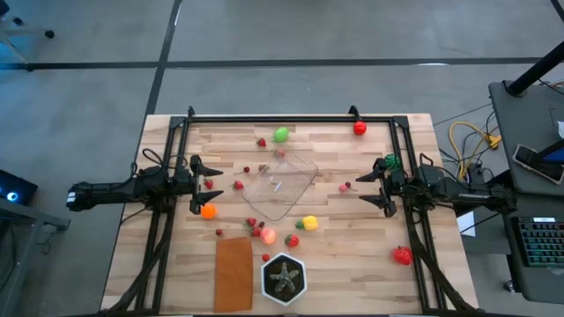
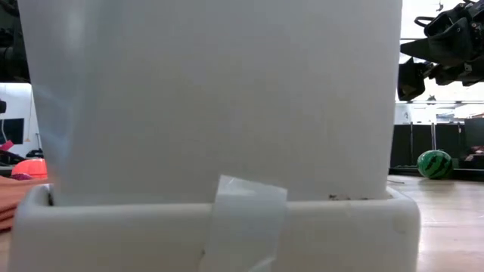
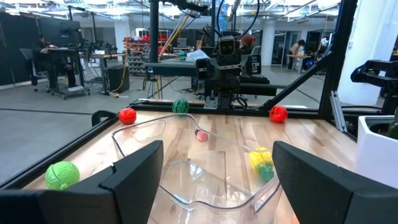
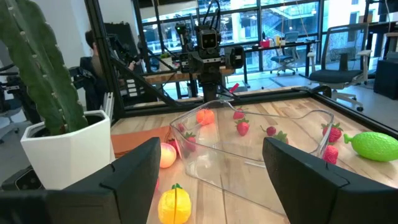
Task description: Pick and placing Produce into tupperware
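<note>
The clear tupperware (image 1: 280, 185) lies on the table's middle, between both arms. Produce lies scattered around it: a green fruit (image 1: 280, 134), a red one (image 1: 359, 128), an orange one (image 1: 208, 210), a yellow one (image 1: 308, 223), a peach-coloured one (image 1: 267, 235), a striped dark green one (image 1: 390, 161) and small strawberries (image 1: 253, 223). My left gripper (image 1: 204, 187) hovers open at the tupperware's left, facing it (image 3: 199, 168). My right gripper (image 1: 363, 189) hovers open at its right, facing it (image 4: 261, 137). Neither gripper holds anything.
A green star-shaped plant in a hexagonal pot (image 1: 284, 277) stands at the near edge and fills most of the low view. A flat orange-brown rectangle (image 1: 233, 273) lies beside it. Another red fruit (image 1: 402, 255) lies near the right corner. A black frame (image 1: 291, 117) borders the table.
</note>
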